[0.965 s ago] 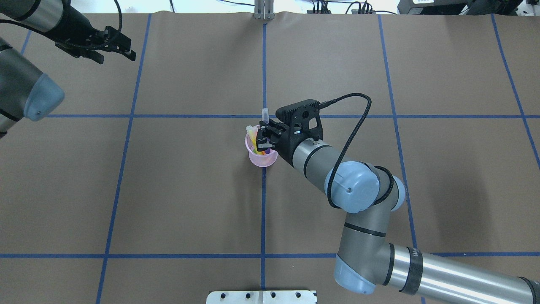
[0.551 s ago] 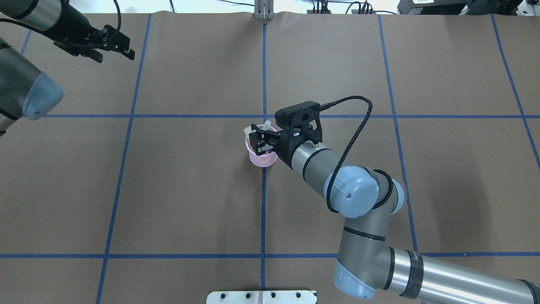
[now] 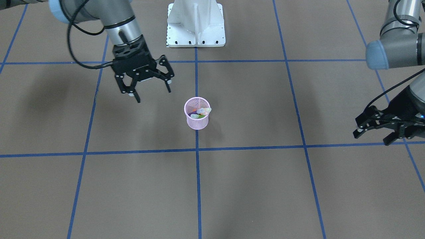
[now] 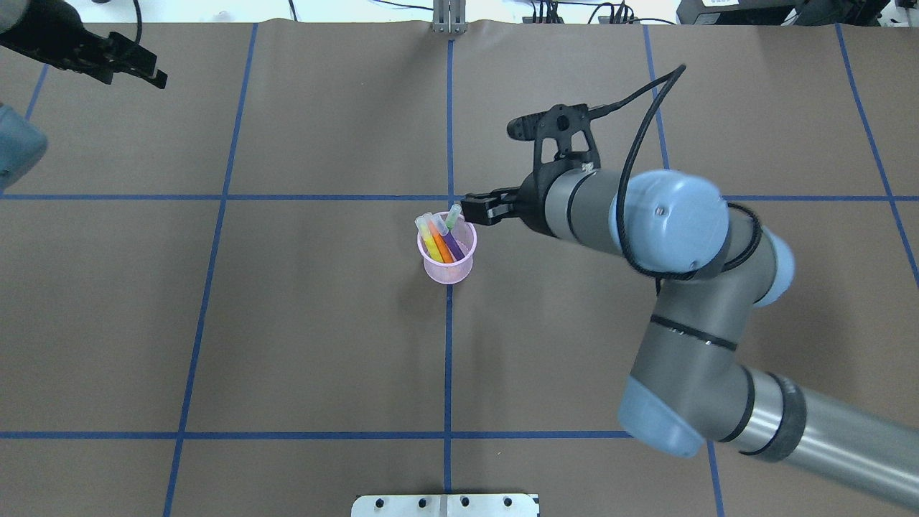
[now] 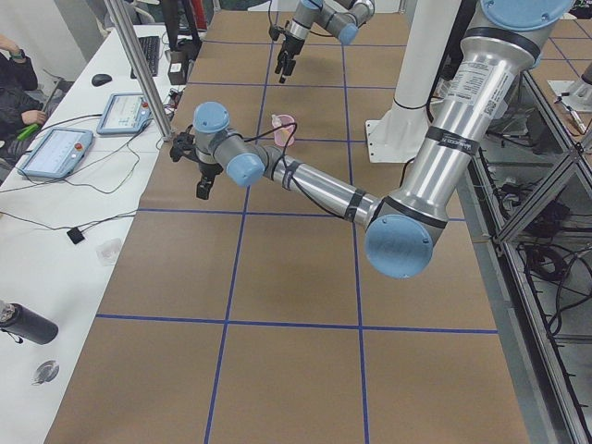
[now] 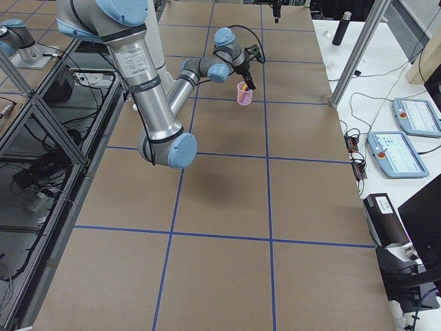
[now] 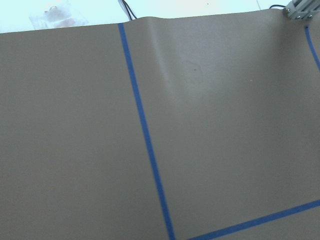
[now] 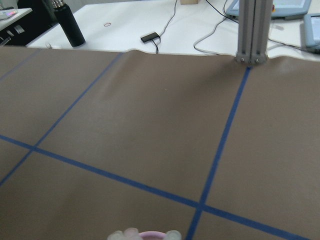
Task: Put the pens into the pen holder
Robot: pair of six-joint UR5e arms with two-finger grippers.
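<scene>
Pens (image 4: 439, 237) stand bunched in the pink mesh pen holder (image 4: 447, 273) on a blue tape line (image 4: 447, 359), the right gripper (image 3: 152, 93) spread empty near it, the left gripper (image 3: 370, 138) likewise spread, well apart.

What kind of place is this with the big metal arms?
Probably a robot lab. A right arm and a left arm reach over a table marked with blue tape lines, and control tablets sit on a side bench.
</scene>
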